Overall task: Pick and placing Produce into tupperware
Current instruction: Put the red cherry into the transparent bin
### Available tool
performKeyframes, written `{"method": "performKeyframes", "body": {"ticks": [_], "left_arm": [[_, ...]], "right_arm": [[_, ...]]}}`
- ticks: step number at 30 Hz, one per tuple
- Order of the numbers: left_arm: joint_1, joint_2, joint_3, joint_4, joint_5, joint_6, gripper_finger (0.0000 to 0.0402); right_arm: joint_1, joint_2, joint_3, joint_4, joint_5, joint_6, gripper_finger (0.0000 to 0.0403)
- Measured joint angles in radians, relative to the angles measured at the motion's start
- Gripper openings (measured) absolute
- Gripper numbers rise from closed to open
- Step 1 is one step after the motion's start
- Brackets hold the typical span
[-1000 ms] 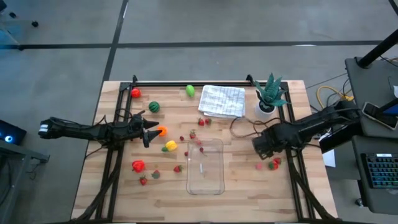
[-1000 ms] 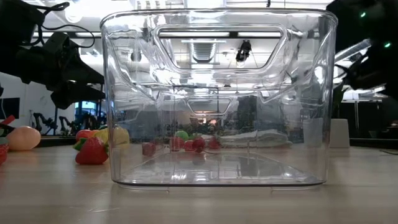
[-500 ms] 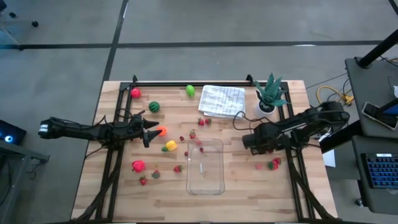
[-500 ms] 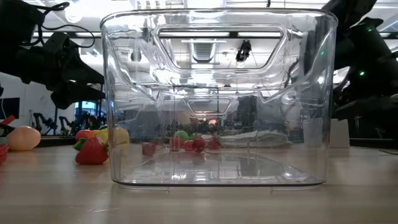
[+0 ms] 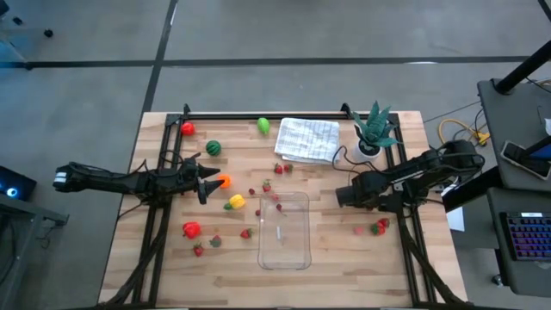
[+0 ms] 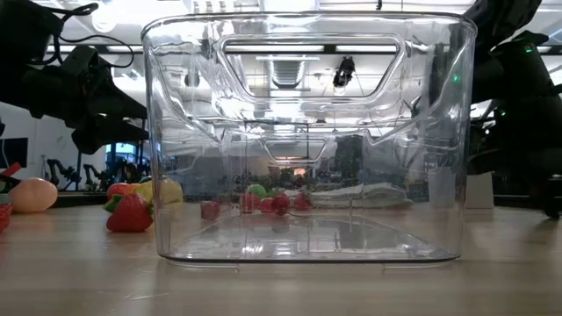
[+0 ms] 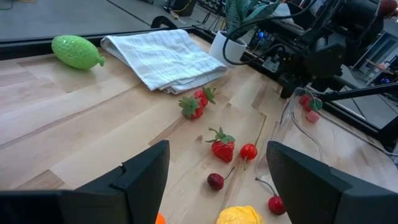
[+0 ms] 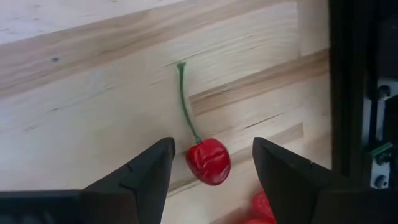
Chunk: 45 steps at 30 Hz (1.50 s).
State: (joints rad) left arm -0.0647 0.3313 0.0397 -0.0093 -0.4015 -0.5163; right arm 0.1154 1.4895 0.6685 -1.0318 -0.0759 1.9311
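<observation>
I find no brand, label or writing that I can read on anything here.

Counting from my overhead camera, one clear tupperware (image 5: 285, 230) lies near the middle of the table (image 5: 344, 275), apparently holding nothing. There is one white cloth (image 5: 308, 139) at the far edge and one potted plant (image 5: 373, 131) just beside it. Of the larger produce I count one lime-green fruit (image 5: 263, 126), one striped melon (image 5: 213, 148), one red piece in the far left corner (image 5: 188, 129), one orange piece (image 5: 224, 182), one yellow piece (image 5: 236, 201) and one red pepper-like piece (image 5: 191, 229). Small strawberries and cherries lie scattered around the container; they are too small for a firm count.

My left gripper (image 5: 207, 182) sits on the left side of the table, right by the orange piece. Its wrist camera shows the fingers (image 7: 140, 180) spread wide with nothing between them.

My right gripper (image 5: 343, 196) is just right of the tupperware, low over the wood. Its fingers (image 8: 146, 174) are parted, and one cherry (image 8: 208, 161) with a green stem lies on the table between them, not gripped.
</observation>
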Motion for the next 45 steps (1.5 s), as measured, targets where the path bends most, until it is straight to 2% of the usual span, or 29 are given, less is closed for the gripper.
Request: {"method": "performKeyframes", "body": {"ticks": [4, 14, 23, 26, 30, 34, 37, 39, 42, 45], "left_arm": [[0.000, 0.000, 0.000, 0.000, 0.000, 0.000, 0.0254], [0.000, 0.000, 0.000, 0.001, 0.000, 0.000, 0.0254], [0.000, 0.000, 0.000, 0.001, 0.000, 0.000, 0.0254], [0.000, 0.000, 0.000, 0.001, 0.000, 0.000, 0.0254], [0.000, 0.000, 0.000, 0.001, 0.000, 0.000, 0.0254], [0.000, 0.000, 0.000, 0.001, 0.000, 0.000, 0.0254], [0.000, 0.000, 0.000, 0.001, 0.000, 0.000, 0.0254], [0.000, 0.000, 0.000, 0.001, 0.000, 0.000, 0.0254], [0.000, -0.001, 0.000, 0.002, 0.000, 0.000, 0.0254], [0.000, 0.000, 0.000, 0.002, 0.000, 0.000, 0.0254]], "right_arm": [[0.000, -0.001, 0.004, 0.015, 0.002, -0.031, 0.0191], [0.000, -0.001, 0.008, 0.043, 0.003, -0.057, 0.0092], [0.000, -0.003, 0.021, 0.063, -0.001, -0.091, 0.0074], [0.003, -0.012, 0.075, 0.058, 0.030, -0.119, 0.0078], [0.022, -0.031, 0.222, 0.059, 0.145, -0.192, 0.0078], [0.057, -0.040, 0.408, 0.122, 0.240, -0.415, 0.0079], [0.057, -0.025, 0.509, 0.269, 0.185, -0.640, 0.0086], [0.050, 0.009, 0.559, 0.338, 0.135, -0.735, 0.0090], [0.041, 0.088, 0.616, 0.341, 0.085, -0.787, 0.0095], [0.031, 0.190, 0.664, 0.353, -0.059, -0.798, 0.0099]]}}
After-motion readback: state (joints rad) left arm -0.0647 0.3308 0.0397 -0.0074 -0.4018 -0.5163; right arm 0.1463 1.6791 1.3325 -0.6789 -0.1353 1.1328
